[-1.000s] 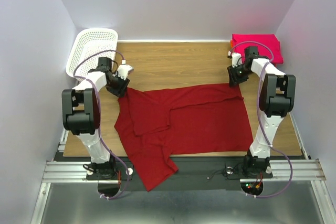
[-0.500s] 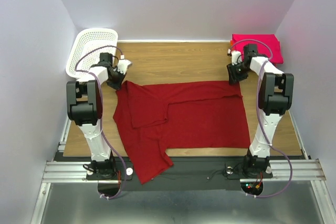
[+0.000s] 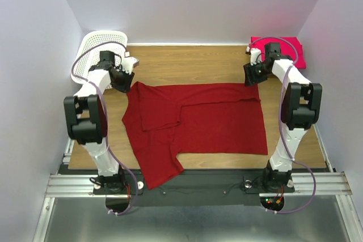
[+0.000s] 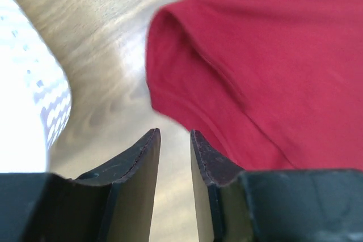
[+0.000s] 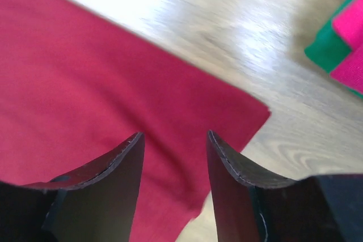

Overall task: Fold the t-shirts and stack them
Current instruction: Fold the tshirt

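My left claw (image 4: 174, 134) stands narrowly parted and my right claw (image 5: 174, 135) a bit wider. Both hold nothing, each at a far corner of the crimson t-shirt (image 3: 215, 120). It lies spread on the surface (image 3: 187, 66), one sleeve doubled over at the left and its near-left part hanging past the near edge. The folded stack (image 3: 286, 49) sits far right. That overhang's weight could drag the cloth askew, or I could pinch one layer only and fold crooked.
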Controlling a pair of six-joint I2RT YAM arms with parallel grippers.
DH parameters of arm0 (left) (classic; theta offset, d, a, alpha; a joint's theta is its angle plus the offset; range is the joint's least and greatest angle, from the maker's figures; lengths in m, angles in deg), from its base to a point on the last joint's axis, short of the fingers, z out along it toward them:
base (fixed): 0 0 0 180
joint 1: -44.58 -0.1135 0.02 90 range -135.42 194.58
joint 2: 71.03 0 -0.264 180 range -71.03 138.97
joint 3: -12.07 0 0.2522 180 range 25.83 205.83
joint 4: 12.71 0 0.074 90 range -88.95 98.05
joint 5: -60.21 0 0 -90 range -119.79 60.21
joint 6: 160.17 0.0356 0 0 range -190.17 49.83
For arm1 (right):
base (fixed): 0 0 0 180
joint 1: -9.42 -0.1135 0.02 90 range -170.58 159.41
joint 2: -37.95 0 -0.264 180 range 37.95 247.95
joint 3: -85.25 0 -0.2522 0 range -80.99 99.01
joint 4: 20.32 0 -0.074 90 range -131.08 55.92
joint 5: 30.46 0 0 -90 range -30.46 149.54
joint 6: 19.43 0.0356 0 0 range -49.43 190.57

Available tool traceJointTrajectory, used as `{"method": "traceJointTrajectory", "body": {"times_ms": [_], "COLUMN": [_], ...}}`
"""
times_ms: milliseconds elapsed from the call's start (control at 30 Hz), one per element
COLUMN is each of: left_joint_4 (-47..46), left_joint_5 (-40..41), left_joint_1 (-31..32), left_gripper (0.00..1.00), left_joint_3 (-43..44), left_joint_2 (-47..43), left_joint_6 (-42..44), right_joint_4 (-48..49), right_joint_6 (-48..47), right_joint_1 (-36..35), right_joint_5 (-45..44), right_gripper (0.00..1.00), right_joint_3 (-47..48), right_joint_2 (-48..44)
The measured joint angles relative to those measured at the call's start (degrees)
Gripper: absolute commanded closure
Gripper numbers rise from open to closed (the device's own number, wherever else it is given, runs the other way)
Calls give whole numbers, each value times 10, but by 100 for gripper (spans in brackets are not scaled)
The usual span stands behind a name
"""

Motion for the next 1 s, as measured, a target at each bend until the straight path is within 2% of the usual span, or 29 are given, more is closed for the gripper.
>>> {"method": "traceJointTrajectory", "body": {"times_ms": [133,267,333,500,600,833,1000], "left_joint_4": [31,70,83,118,123,115,99], "left_joint_5": [-30,-74,-91,-100,-100,-93,-77], "left_joint_1": [0,2,6,43,67,102,116], "left_gripper": [60,54,50,50,50,49,49], "left_joint_3": [-35,-91,-135,-231,-243,-247,-261], "left_joint_2": [-95,-165,-178,-180,-180,-180,-172], "left_joint_6": [30,56,64,68,65,57,43], "right_joint_4": [-10,-15,-15,-17,-12,-1,12], "right_joint_6": [-1,37,67,141,182,253,289], "right_joint_1": [-36,-115,-155,-251,-295,-338,-357], "right_joint_5": [6,38,63,123,148,169,170], "right_gripper": [56,54,50,50,50,46,43], "right_joint_3": [-4,-12,-19,-27,-26,-26,-26], "right_joint_2": [-59,-89,-88,-63,-26,43,52]}}
